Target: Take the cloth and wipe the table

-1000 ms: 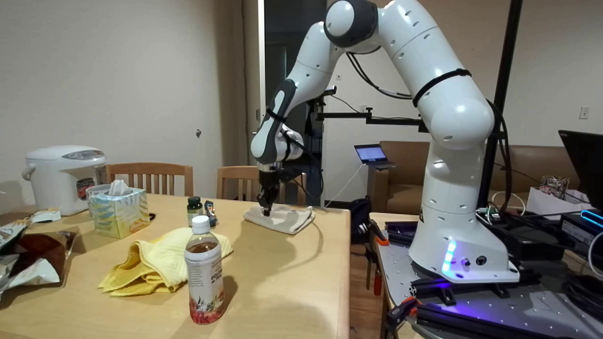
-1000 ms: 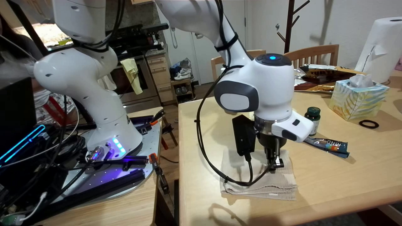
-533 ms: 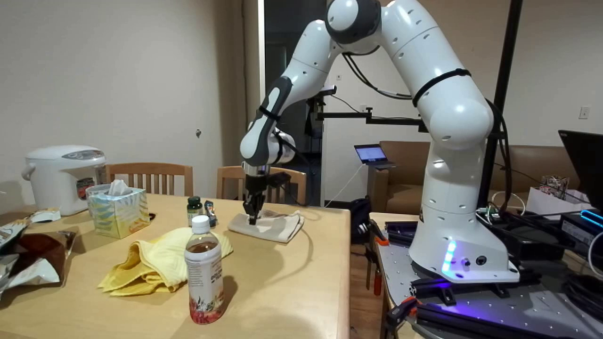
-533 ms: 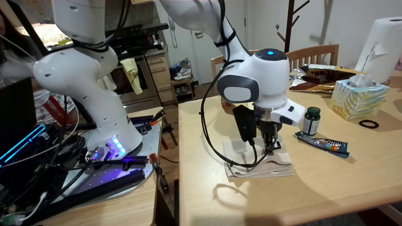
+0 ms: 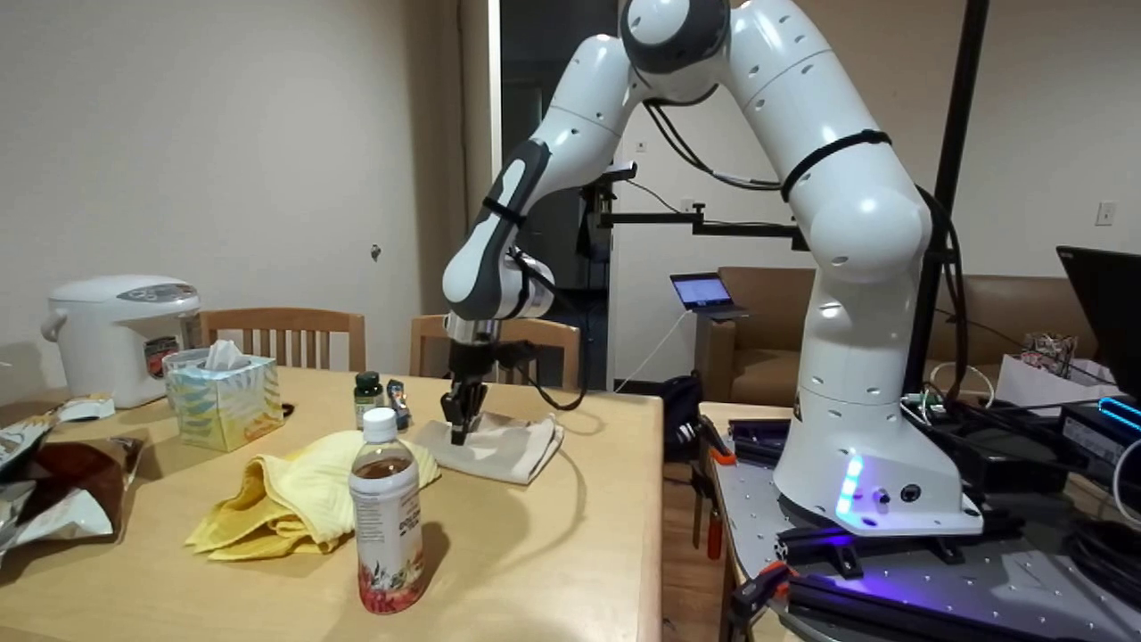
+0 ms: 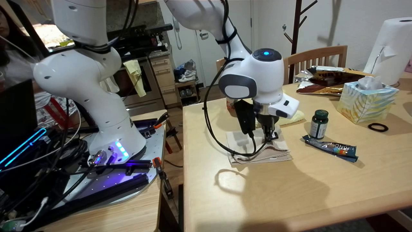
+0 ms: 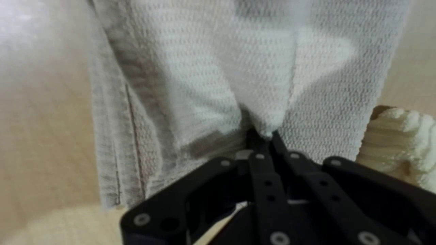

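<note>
A beige folded cloth (image 5: 517, 450) lies flat on the light wooden table (image 5: 562, 571); it also shows in an exterior view (image 6: 280, 153). My gripper (image 5: 458, 437) points down at the cloth, also in an exterior view (image 6: 269, 138). In the wrist view, my gripper (image 7: 266, 136) is shut on a pinched fold of the beige cloth (image 7: 204, 68), which bunches up at the fingertips. The rest of the cloth spreads on the table around it. The cloth's edge lies close to a yellow cloth (image 7: 402, 146).
The yellow cloth (image 5: 312, 490) lies beside a drink bottle (image 5: 388, 535). A green pill bottle (image 6: 319, 125) and a snack bar (image 6: 334, 149) stand and lie near the beige cloth. A tissue box (image 6: 367, 101) and snack bags (image 6: 331, 80) are farther off.
My gripper has dragged the beige cloth across the table toward the yellow cloth and the drink bottle. The grip on the fold has stayed.
</note>
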{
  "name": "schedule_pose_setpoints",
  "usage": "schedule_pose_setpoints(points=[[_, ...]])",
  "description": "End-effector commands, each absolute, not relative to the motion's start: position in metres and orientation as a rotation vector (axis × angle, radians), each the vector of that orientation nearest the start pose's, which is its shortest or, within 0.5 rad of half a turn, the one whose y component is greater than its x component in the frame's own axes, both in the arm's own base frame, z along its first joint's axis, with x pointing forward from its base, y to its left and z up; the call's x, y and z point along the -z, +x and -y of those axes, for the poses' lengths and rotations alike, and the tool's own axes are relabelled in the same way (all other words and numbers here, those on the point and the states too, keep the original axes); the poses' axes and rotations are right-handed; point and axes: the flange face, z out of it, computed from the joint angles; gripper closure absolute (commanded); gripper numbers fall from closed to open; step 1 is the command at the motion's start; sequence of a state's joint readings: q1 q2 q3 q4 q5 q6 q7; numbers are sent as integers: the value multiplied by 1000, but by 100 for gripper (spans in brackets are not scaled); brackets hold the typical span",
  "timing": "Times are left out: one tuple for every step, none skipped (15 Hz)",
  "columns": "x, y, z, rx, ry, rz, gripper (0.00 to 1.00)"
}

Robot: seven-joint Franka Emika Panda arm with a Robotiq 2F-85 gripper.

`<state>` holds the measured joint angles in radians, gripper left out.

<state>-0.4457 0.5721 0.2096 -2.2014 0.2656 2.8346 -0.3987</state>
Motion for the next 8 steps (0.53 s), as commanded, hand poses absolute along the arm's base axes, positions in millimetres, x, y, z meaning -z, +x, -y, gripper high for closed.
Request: schedule_pose_setpoints(points=[[-85, 504, 97, 114, -2913, -185, 99], [-83, 501, 94, 118, -2922, -188, 99], [-81, 497, 95, 112, -2934, -207, 99], [-83, 494, 98, 111, -2942, -231, 99], [-84, 491, 102, 117, -2955, -258, 99], [-86, 489, 108, 121, -2967, -288, 99], [-88, 487, 116, 119, -2986, -326, 99], [-91, 486, 121, 117, -2996, -356, 99]])
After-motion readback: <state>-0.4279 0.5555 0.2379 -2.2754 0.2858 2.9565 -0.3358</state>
